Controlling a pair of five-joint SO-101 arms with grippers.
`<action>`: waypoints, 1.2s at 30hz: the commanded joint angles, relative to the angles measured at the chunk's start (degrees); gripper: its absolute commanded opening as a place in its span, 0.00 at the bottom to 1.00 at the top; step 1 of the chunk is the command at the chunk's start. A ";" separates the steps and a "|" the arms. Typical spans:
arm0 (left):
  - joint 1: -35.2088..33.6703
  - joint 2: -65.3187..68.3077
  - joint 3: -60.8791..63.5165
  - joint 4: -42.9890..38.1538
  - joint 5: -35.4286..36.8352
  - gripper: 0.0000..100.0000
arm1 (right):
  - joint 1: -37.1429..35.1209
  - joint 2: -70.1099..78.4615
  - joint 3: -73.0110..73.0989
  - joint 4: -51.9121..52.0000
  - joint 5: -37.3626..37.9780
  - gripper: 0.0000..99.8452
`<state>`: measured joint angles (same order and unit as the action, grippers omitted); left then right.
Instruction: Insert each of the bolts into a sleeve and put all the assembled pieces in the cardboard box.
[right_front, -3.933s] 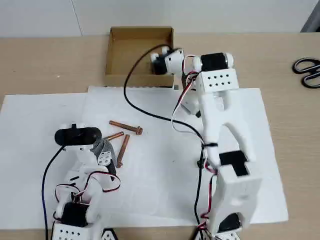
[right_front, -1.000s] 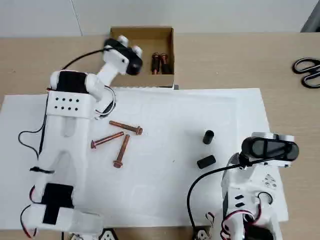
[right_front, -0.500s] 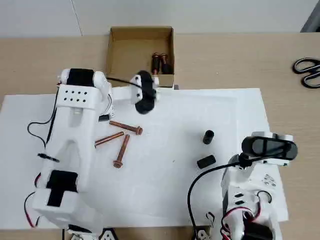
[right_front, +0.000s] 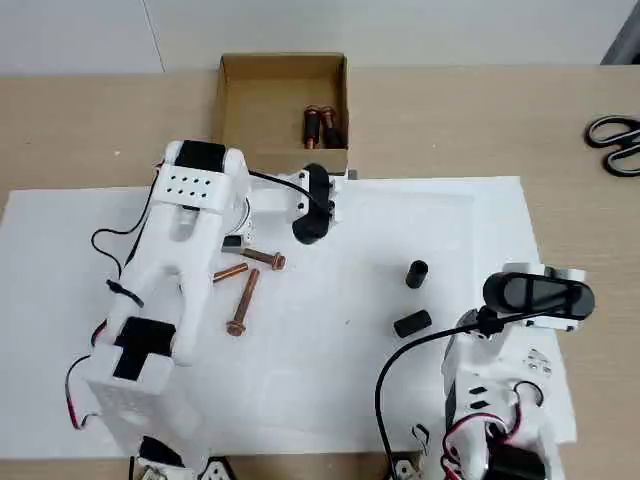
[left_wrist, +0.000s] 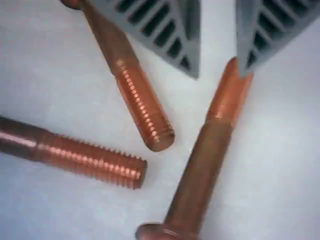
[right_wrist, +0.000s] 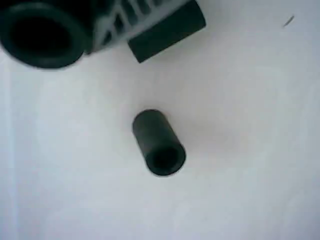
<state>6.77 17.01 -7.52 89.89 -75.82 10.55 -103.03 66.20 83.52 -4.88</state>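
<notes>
I hold the left gripper (left_wrist: 217, 70), fingers apart, just over the three bolts (right_front: 243, 300) at nine o'clock, poised, I judge, to pinch one. Sleeves (right_front: 412, 323) lie at four o'clock by the right gripper (right_wrist: 120, 22), whose state I cannot tell.

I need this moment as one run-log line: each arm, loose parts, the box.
left gripper: open over three bolts | right arm: by two sleeves | cardboard box: two assembled pieces
</notes>
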 joint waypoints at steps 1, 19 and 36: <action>0.53 0.53 -2.59 -1.23 -9.49 0.06 | 0.84 0.31 -0.35 -1.36 -0.35 0.00; 4.92 6.15 -2.51 -5.89 -11.96 0.07 | 0.66 0.31 -0.35 -1.27 -0.26 0.00; 6.24 14.77 -10.42 -2.81 -11.96 0.07 | 0.66 0.40 -0.35 -1.45 -0.18 0.00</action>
<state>12.48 32.13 -14.37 84.44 -76.70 10.55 -103.03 66.20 83.52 -4.88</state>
